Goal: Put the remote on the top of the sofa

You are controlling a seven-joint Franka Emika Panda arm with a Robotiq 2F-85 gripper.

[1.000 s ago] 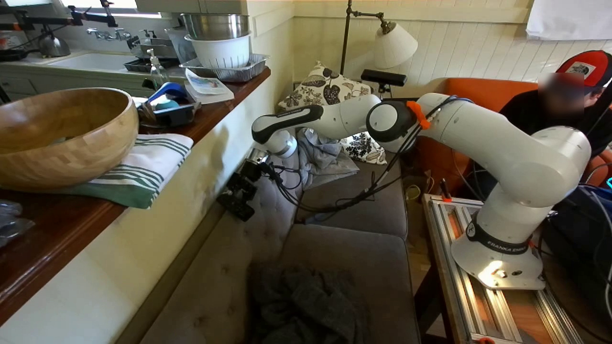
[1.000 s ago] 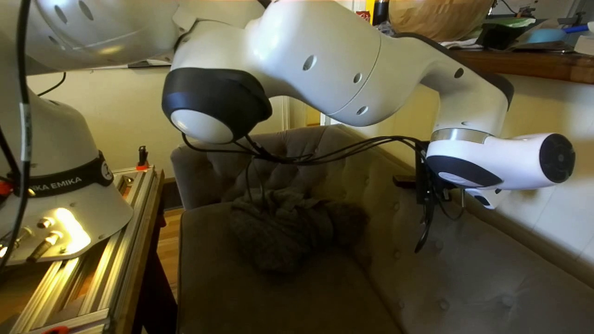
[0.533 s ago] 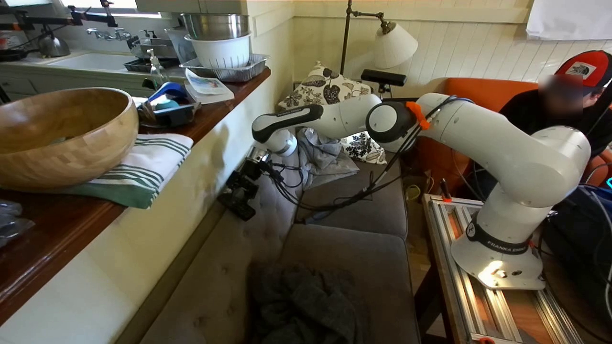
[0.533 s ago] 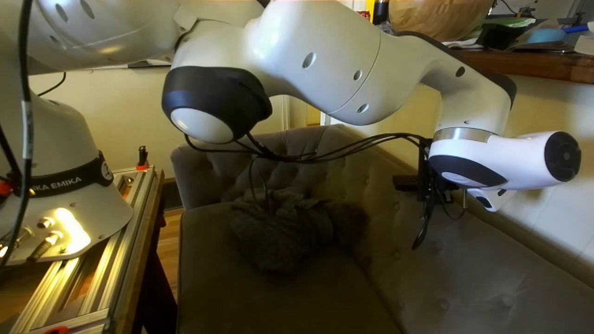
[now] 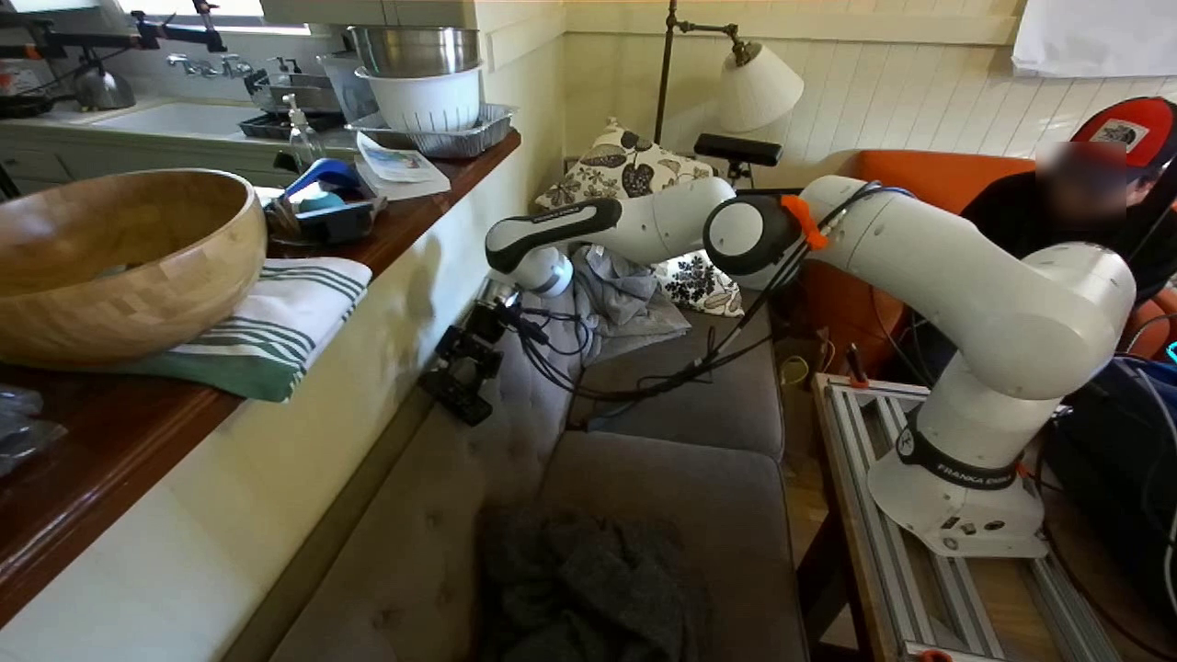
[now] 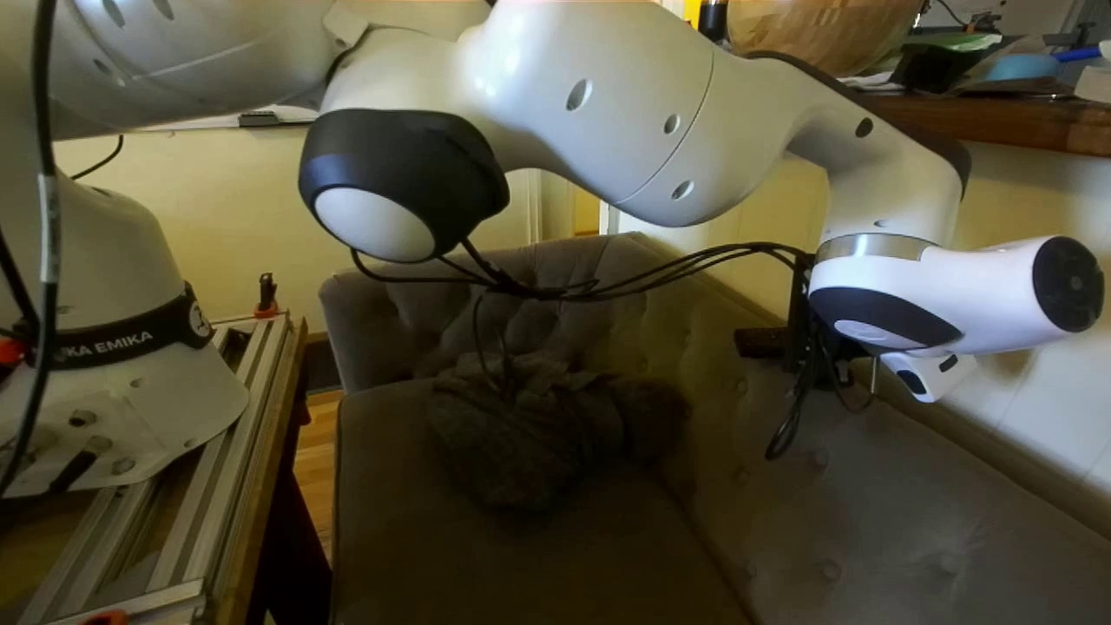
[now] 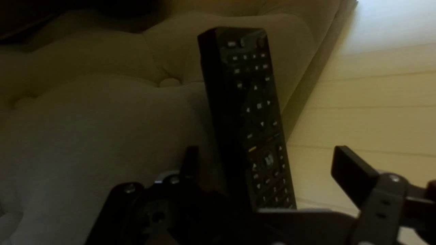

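Observation:
The black remote (image 7: 252, 112) rests on the top of the tufted sofa (image 7: 112, 122), close to the pale wall. Its buttons face up in the wrist view, and the gripper body hides its near end. My gripper (image 7: 267, 163) is open, one finger on either side of the remote; a gap shows between the remote and the right-hand finger (image 7: 354, 170), while the dark left-hand side is hard to read. In an exterior view the remote (image 6: 757, 342) pokes out beside the black gripper parts. Another exterior view shows the gripper (image 5: 460, 372) low over the sofa's backrest, its fingertips unclear.
A wooden counter (image 5: 441, 202) above the backrest holds a large wooden bowl (image 5: 138, 267) and a striped towel (image 5: 276, 313). Crumpled dark cloth (image 5: 588, 588) lies on the seat. Black cables (image 6: 564, 291) loop from the arm. A person in a red cap (image 5: 1126, 129) sits behind the robot.
The wrist has drifted slightly to the right and back in an exterior view, while the remote stays put and shows a little more. The bright light patch on the robot base is gone.

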